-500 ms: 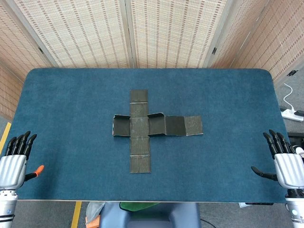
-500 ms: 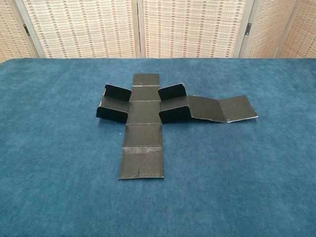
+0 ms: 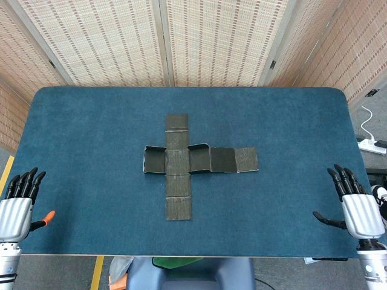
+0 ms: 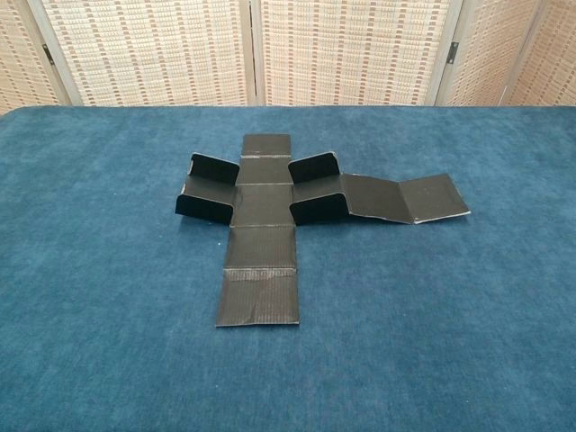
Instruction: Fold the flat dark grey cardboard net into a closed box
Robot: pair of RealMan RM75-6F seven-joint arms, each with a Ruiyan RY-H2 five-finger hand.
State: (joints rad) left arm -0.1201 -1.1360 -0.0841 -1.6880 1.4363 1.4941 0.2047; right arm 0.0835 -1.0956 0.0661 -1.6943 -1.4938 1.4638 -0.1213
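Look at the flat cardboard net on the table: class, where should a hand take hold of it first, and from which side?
Probably the far-right end panel of the cardboard net. Its tip lifts slightly off the blue table, so fingers can slip under it. Come from the right with the right hand, which is open at that edge; the left hand is open too.

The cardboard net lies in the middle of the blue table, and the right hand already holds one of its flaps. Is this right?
Not quite. In the head view the right hand holds nothing, at the table edge, far from the cardboard net. The net does lie mid-table.
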